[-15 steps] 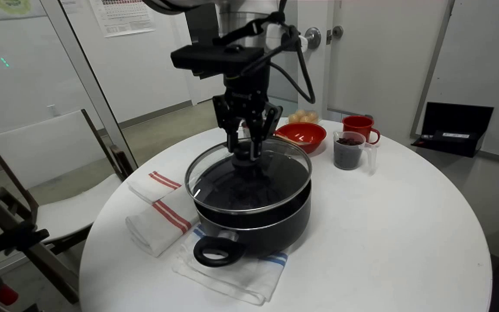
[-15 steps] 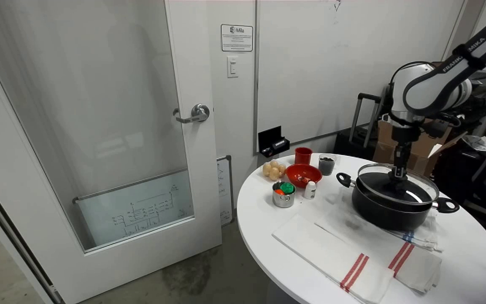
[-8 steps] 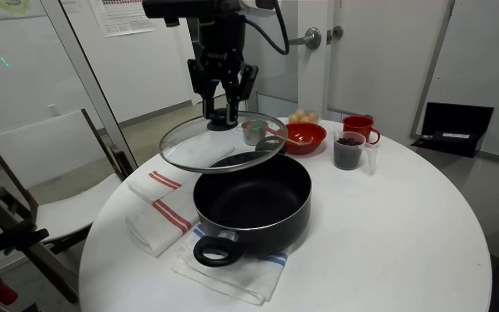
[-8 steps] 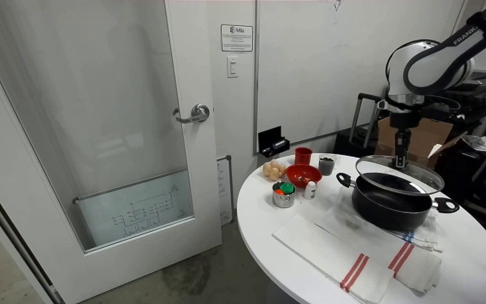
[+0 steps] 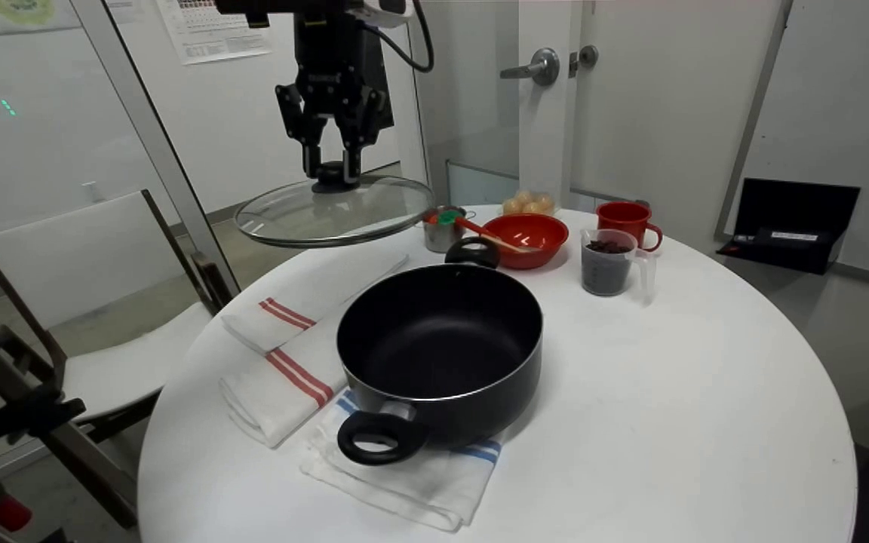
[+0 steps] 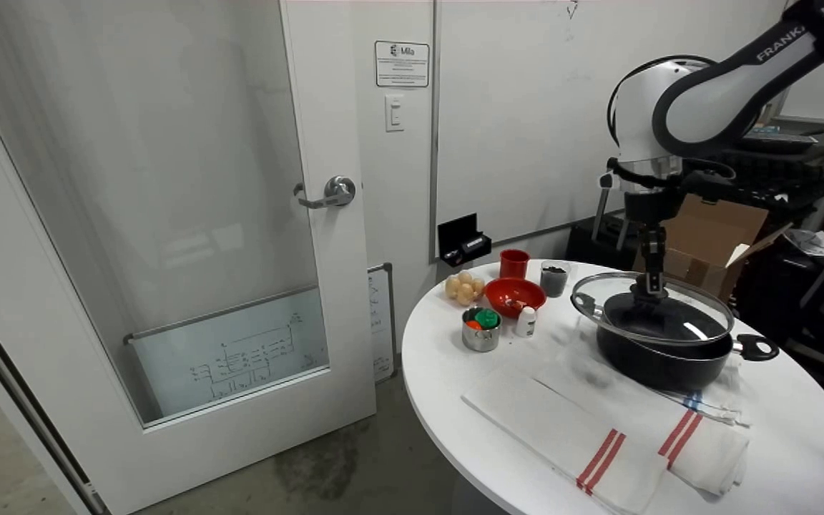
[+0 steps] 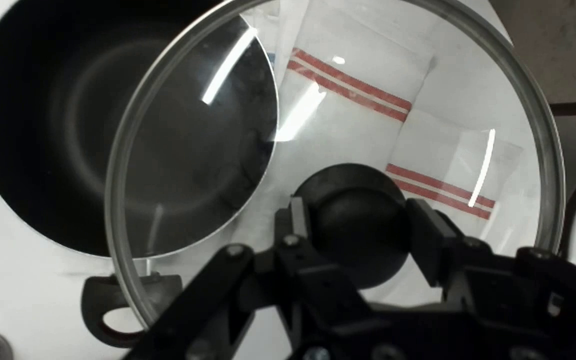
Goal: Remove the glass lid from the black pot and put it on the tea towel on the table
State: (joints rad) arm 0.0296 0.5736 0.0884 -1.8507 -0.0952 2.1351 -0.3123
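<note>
The glass lid (image 5: 284, 217) is in the air, nearly level, above and beside the black pot (image 5: 442, 418). My gripper (image 5: 331, 167) is shut on the lid's black knob, one finger on each side, as the wrist view (image 7: 358, 227) shows. The pot stands open and its inside looks empty. In the wrist view the lid (image 7: 550, 165) overlaps part of the pot (image 7: 33, 125). The white tea towel (image 5: 287, 388) with red stripes lies folded beside the pot on the round white table (image 5: 668, 422); it also shows in an exterior view (image 6: 541, 422) and through the lid's glass.
A cloth with blue stripes (image 5: 397, 490) lies under the pot. A red bowl (image 5: 536, 234), a red mug (image 5: 623, 219), a measuring cup (image 5: 606, 271), a metal cup (image 5: 442, 234), a white bottle (image 6: 526, 323) and several egg-like balls (image 5: 529, 202) stand along the table's far side.
The lid, held by my gripper, has risen off the pot and moved sideways toward the striped towel's side. The pot's inside is now uncovered. The pot and towels have not moved.
</note>
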